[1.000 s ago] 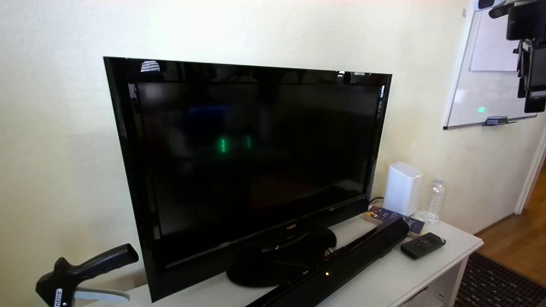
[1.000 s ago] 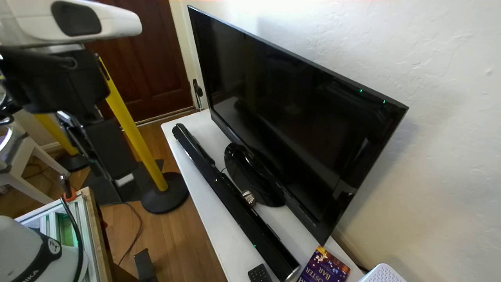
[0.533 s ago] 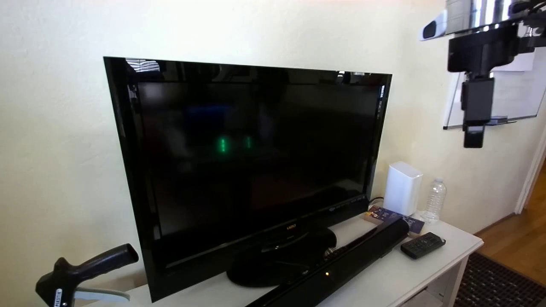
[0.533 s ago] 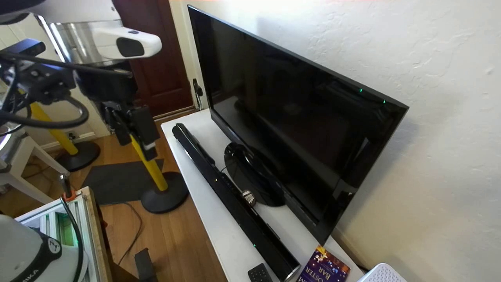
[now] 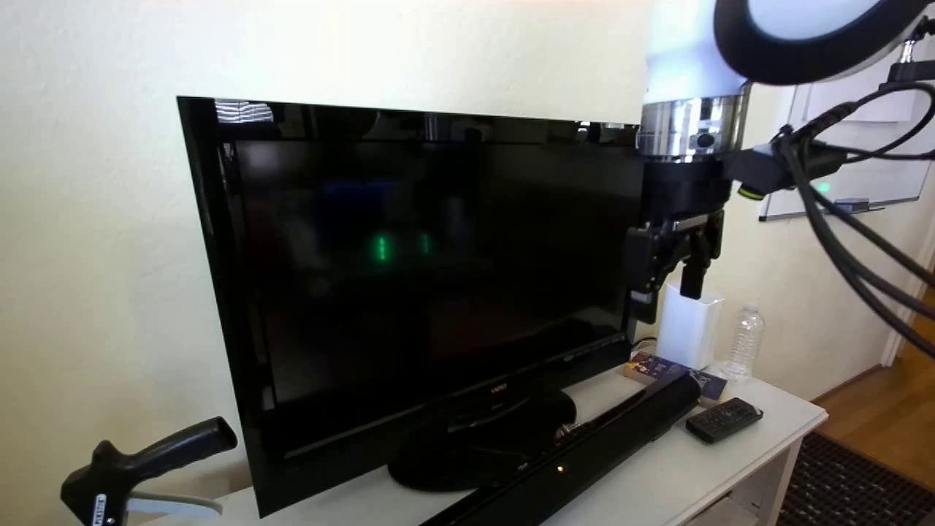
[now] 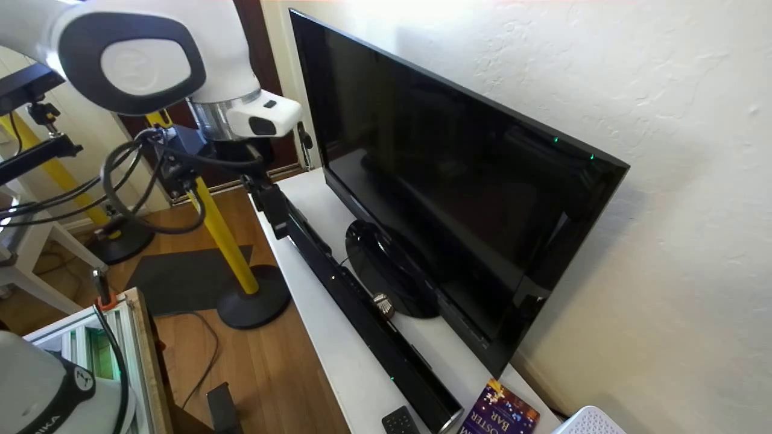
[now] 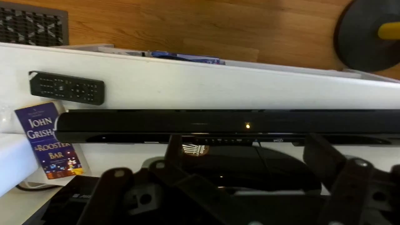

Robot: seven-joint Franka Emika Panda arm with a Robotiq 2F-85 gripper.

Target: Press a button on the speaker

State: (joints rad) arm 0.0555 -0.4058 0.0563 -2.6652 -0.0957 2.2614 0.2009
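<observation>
The speaker is a long black soundbar on the white cabinet in front of the TV. It shows in both exterior views [image 5: 621, 446] [image 6: 356, 313] and across the wrist view [image 7: 150, 123]. An amber light [image 7: 247, 125] glows on its front. A row of small button marks [image 7: 223, 140] runs along its edge nearer the TV. My gripper [image 5: 668, 298] is open and empty, in the air above the cabinet. In the wrist view its fingers [image 7: 243, 140] stand wide apart, with the button marks seen between them. No finger appears to touch the speaker.
The black TV [image 5: 438, 277] stands close behind the speaker on its round base [image 6: 386, 271]. A remote [image 7: 67, 88], a book [image 7: 51, 140], a white box-shaped device [image 5: 690, 329] and a clear bottle [image 5: 745, 347] are at one end. A small metal-tined object [image 6: 383, 303] sits beside the speaker.
The arm has swung in from the side over the cabinet. My gripper has come down and nearer to the TV and speaker. The objects on the cabinet have not moved.
</observation>
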